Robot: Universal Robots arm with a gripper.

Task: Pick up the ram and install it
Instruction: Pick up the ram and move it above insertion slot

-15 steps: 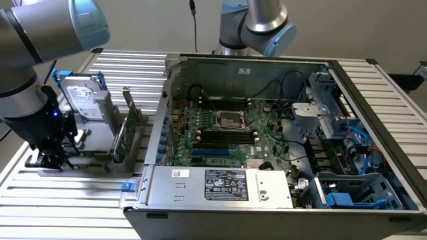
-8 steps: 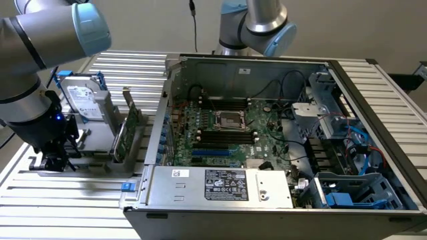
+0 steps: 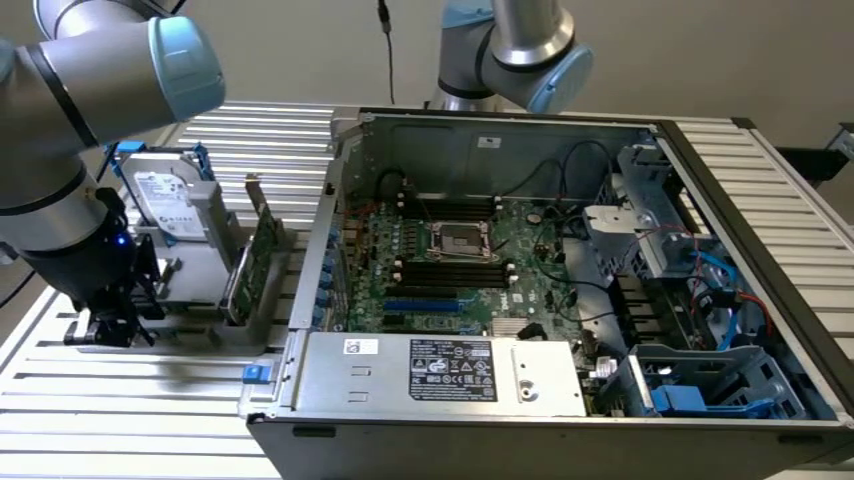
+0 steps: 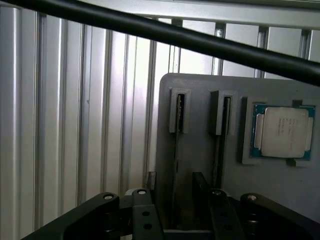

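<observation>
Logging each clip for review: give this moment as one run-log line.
gripper: open, astride ram | ram: edge-on in gray holder slot, not lifted

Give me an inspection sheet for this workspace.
Surface: ribbed metal table.
Job's things: ram on edge in a grey holder slot, second stick beside it; open computer case with motherboard.
Clutter: hard drive, green expansion card, processor chip.
Grippers: tool open, straddling the ram, not closed on it.
Cables: black cable across the wrist view; blue and red cables inside the case.
Surroundings: second arm beyond the case, plain wall.
</observation>
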